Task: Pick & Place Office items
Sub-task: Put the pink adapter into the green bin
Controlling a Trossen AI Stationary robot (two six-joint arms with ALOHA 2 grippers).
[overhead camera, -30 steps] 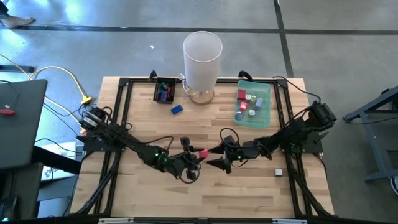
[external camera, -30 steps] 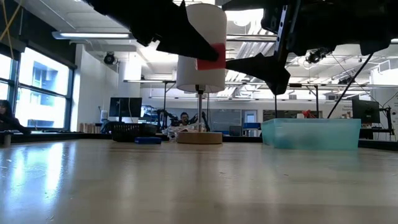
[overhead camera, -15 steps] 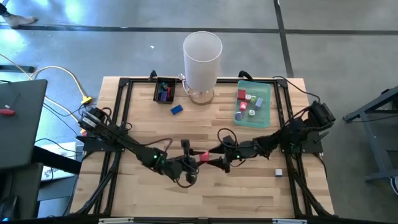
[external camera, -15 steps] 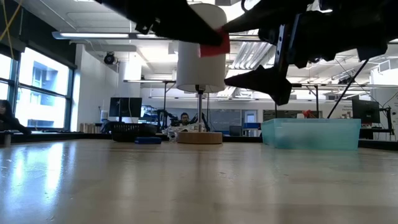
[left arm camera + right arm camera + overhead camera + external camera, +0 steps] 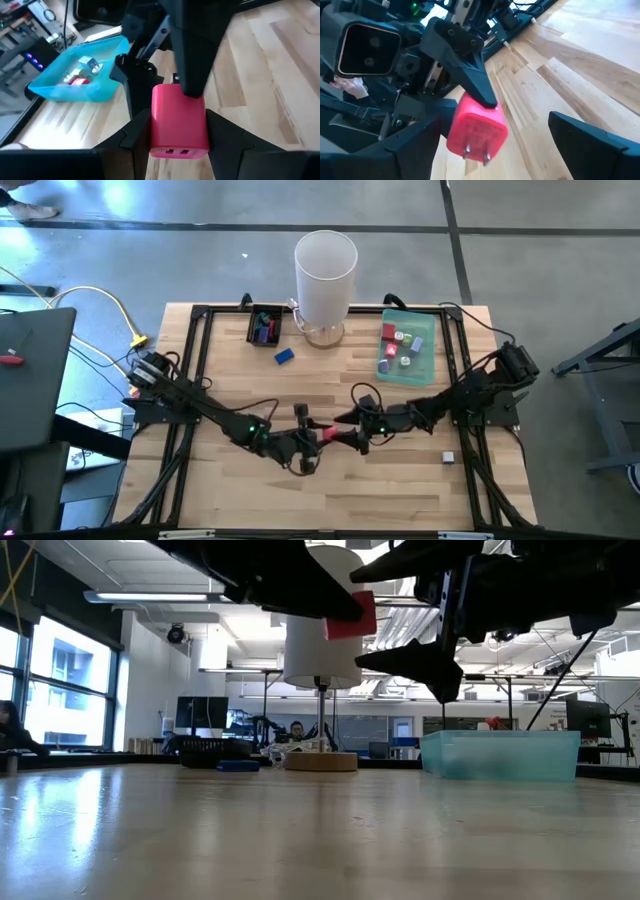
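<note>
One red plug (image 5: 179, 121) pinched by left gripper (image 5: 177, 131) above table (image 5: 400, 480), right gripper (image 5: 495, 140) spread around it, two trays, one blue block (image 5: 284, 356).

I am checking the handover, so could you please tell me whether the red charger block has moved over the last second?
Yes. In the low view the red charger block, held by the left claw, has risen and shifted rightward across the white cylinder.

Wooden table (image 5: 330, 490) with white cylinder (image 5: 325, 268), green tray (image 5: 432, 350), black tray (image 5: 251, 328), blue block (image 5: 284, 356).
</note>
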